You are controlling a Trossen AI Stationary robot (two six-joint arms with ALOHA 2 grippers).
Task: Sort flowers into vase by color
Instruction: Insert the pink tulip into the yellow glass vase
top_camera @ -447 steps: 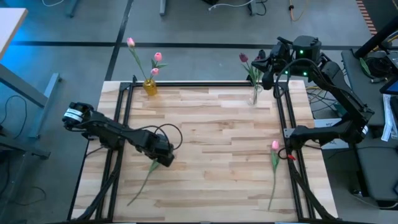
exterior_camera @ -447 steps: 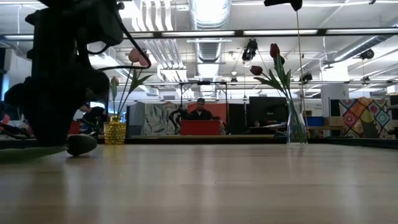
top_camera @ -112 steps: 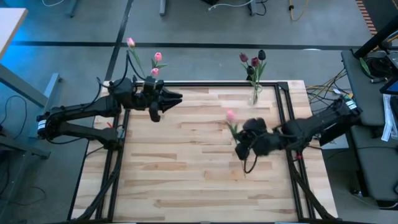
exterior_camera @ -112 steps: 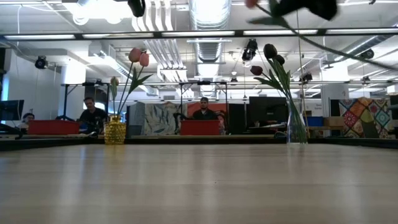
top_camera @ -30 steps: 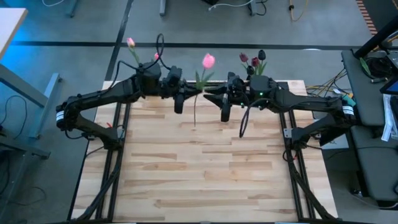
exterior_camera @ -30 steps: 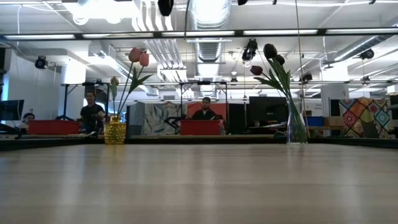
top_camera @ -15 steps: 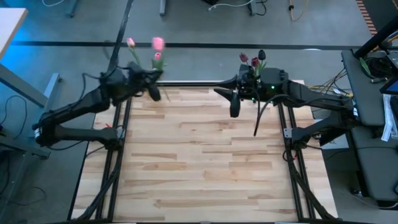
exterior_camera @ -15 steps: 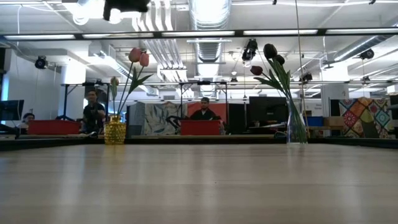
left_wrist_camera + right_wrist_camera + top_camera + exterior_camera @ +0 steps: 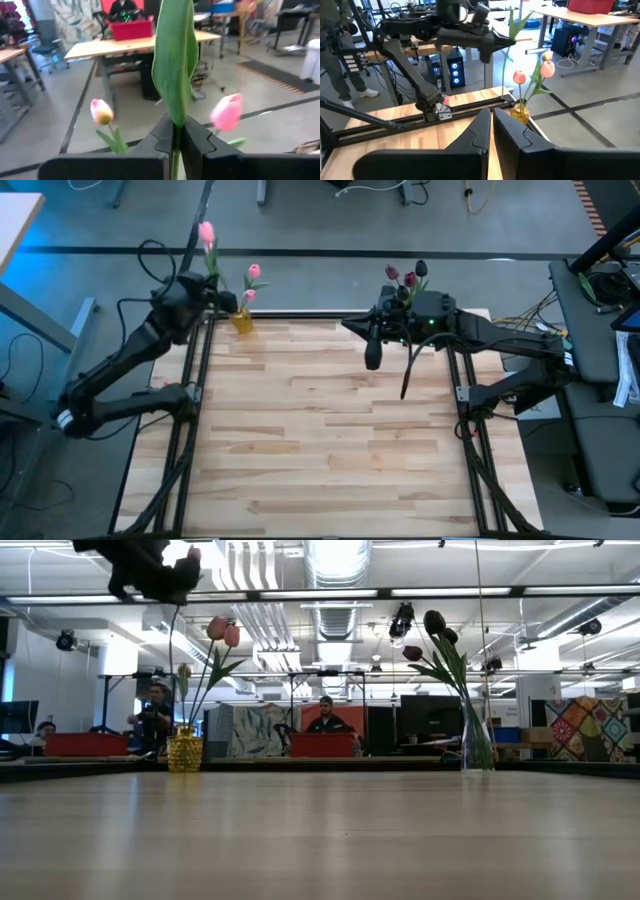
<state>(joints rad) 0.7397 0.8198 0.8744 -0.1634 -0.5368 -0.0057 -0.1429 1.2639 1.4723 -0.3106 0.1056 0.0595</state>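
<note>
My left gripper (image 9: pixel 207 292) is at the table's far left corner, high above the yellow vase (image 9: pixel 241 320). It is shut on a pink tulip (image 9: pixel 206 230). The yellow vase (image 9: pixel 185 752) holds other pink tulips (image 9: pixel 222 632) by their stems. At the far right a clear vase (image 9: pixel 476 745) holds dark maroon tulips (image 9: pixel 405 277). My right gripper (image 9: pixel 372 348) hangs shut and bare over the far middle of the table, left of the clear vase. My left gripper pinches the tulip's green stem (image 9: pixel 175 136) between its two fingers, just below a broad leaf (image 9: pixel 175 55). The fingers lie level, across the stem. The tulip stands upright, clear of the table, head above the fingers. Its stem (image 9: pixel 172 670) hangs down toward the yellow vase's mouth.
Black frame rails (image 9: pixel 195 380) run along the table's left, right and far edges. Most of the wooden tabletop (image 9: pixel 320 440) is bare. People sit at desks (image 9: pixel 322 740) in the room beyond the far edge.
My left gripper has swung from the far middle of the table to the far left corner, carrying the pink tulip upright to above the yellow vase. My right gripper has drawn back a little toward the clear vase.
</note>
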